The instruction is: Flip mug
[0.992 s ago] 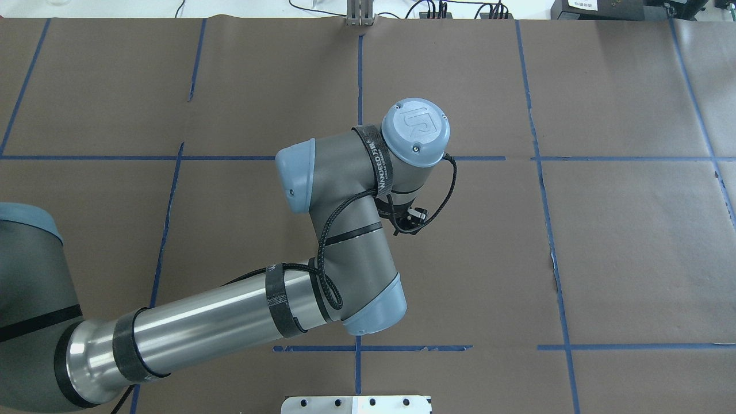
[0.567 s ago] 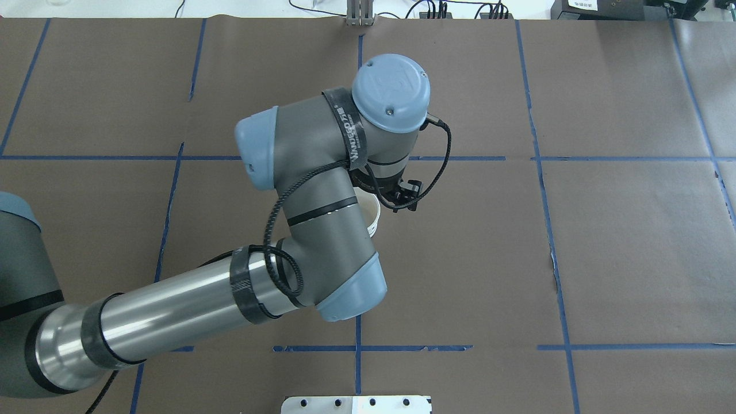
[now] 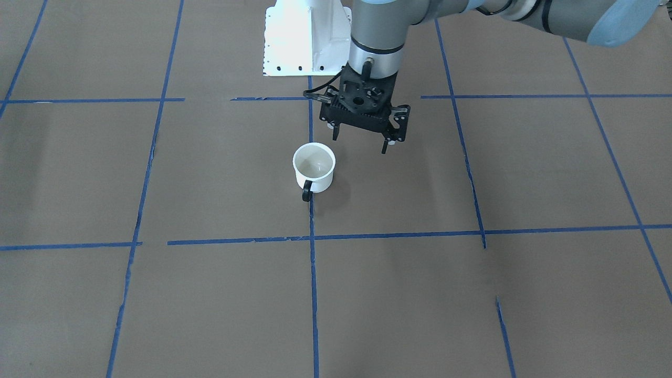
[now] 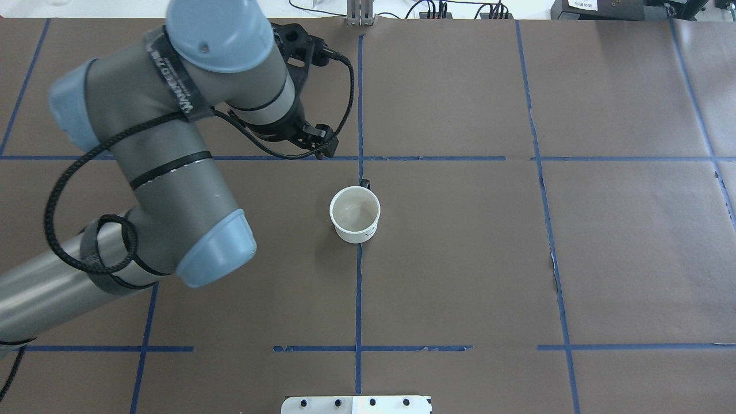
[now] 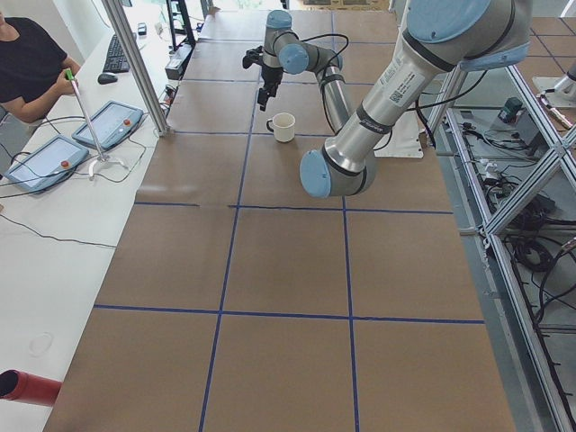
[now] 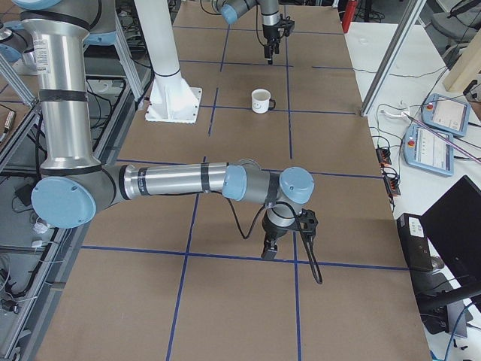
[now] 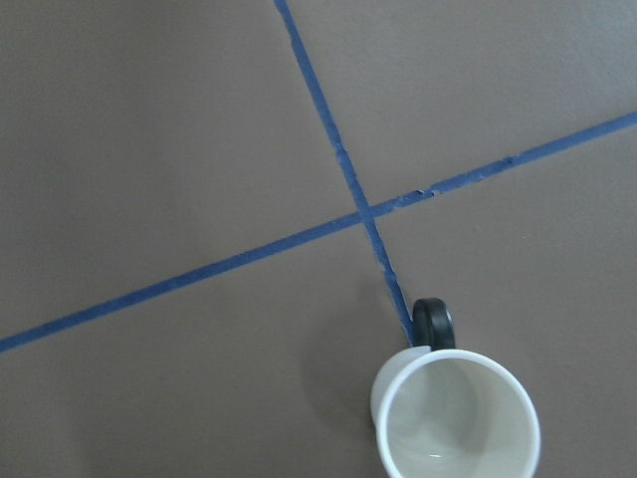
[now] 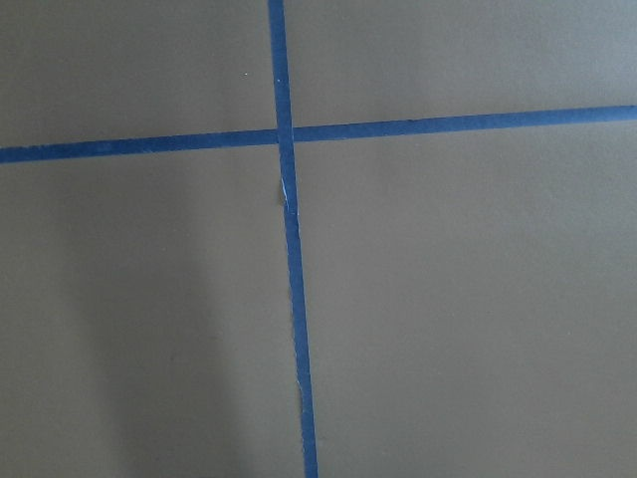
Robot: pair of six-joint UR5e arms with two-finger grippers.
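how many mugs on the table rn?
1. The mug stands mouth up on a blue tape line, handle pointing away from the robot, apart from the open left gripper. No other shows in any view.

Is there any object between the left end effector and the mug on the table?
Nothing visible stands between them. The left end effector hangs open above the table, off to one side of the mug. The mug stands upright, opening up, untouched, with only open air between it and the fingers.

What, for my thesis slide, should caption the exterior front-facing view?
White mug stands mouth-up on the brown table; the left tool hovers open and empty beside it.
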